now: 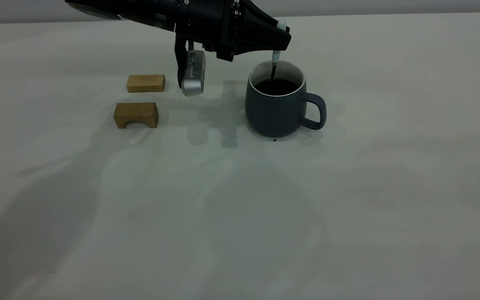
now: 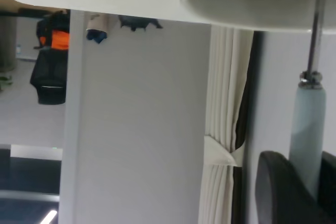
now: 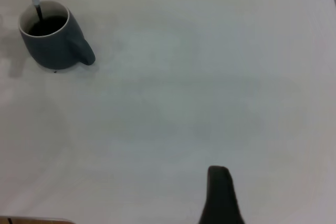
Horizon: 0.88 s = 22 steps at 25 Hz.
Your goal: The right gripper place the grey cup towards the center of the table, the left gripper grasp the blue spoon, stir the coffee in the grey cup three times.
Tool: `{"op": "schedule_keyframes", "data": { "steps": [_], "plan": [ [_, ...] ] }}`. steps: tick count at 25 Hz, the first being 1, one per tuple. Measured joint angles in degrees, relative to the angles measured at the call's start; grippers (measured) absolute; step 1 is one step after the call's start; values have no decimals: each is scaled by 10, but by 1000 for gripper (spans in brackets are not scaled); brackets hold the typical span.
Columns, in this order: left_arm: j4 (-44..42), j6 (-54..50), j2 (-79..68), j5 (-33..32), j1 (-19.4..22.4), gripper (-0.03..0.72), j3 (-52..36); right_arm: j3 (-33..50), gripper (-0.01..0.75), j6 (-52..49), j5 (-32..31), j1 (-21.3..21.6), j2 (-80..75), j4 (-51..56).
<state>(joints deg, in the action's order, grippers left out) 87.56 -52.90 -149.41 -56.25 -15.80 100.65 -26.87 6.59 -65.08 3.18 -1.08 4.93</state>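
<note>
I see the left gripper (image 1: 281, 38) hanging in the air just over the cup (image 1: 276, 104). Its fingers are pinched on the spoon (image 1: 277, 54), up at the pale blue handle. The spoon stands almost straight up and down. Its thin metal neck goes down past the white rim and into the coffee (image 1: 276, 86). The bowl of the spoon is under the dark coffee, so I cannot see it.

The cup sits on the table (image 1: 240, 200), a bit to the right of the middle and toward the far side in the outside view. Its handle points to the right there. A tiny dark speck (image 1: 274, 140) lies on the table right by the bottom of the cup.

In the left wrist view I see the blue handle (image 2: 307, 129) held between two dark fingers (image 2: 283, 192), with the metal neck running to the cup rim (image 2: 252, 11).

Two small wooden blocks sit to the left of the cup, well apart from it. One is flat (image 1: 146, 83) and the other has a little arch cut under it (image 1: 136, 114). The flat one is farther back.

The right gripper (image 3: 220, 195) is far from the cup (image 3: 52, 43), over bare table. I only see one dark finger of it, but it is spread open.
</note>
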Motion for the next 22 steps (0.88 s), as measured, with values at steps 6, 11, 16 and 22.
{"op": "schedule_keyframes", "data": {
  "steps": [6, 11, 16, 22],
  "plan": [
    [0, 67, 0, -19, 0, 412, 0, 0, 592, 0, 0, 0, 0, 0],
    [0, 162, 3, -34, 8, 505, 0, 0, 592, 0, 0, 0, 0, 0],
    [-36, 405, 43, -51, 20, 509, 0, 0, 592, 0, 0, 0, 0, 0],
    [-131, 856, 134, -53, 38, 509, 0, 0, 592, 0, 0, 0, 0, 0]
  ]
}}
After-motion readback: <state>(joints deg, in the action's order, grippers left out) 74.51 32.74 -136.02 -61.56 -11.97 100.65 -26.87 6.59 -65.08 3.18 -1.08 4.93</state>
